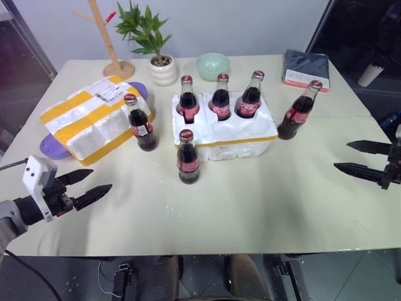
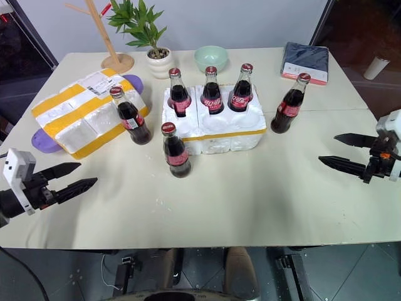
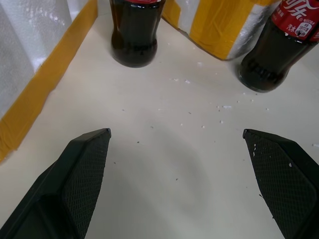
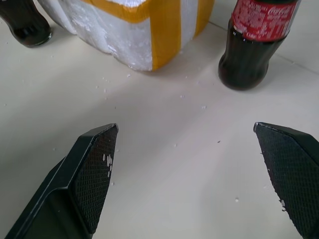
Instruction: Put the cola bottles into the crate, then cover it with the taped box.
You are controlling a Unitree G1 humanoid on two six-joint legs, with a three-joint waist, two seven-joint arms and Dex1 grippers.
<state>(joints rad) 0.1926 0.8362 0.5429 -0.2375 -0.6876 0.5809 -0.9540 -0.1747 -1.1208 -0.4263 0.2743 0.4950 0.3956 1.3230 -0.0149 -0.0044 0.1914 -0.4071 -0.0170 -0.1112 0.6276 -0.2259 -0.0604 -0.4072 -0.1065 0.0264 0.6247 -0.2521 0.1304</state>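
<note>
The table [image 1: 250, 213] carries the taped box [image 1: 94, 119] at the left rear, lying on a purple mat [image 1: 51, 148]. The crate [image 1: 225, 128] sits at centre with three cola bottles [image 1: 220, 97] upright in its rear slots. Three stand loose: one [image 1: 141, 123] between box and crate, one [image 1: 188, 158] just in front of the crate, one [image 1: 299, 111] at its right. The left gripper [image 1: 88, 187] and the right gripper [image 1: 363, 158] are both spread wide and empty. The right-hand bottle lies ahead and inward of the right gripper, its nearer arm.

Glossy glass bottles [image 1: 188, 157] stand on a smooth matt tabletop [image 1: 250, 200] beside a rough, grainy foam crate [image 1: 241, 141], and the gripper fingers [image 3: 84, 169] are textured black plastic.
</note>
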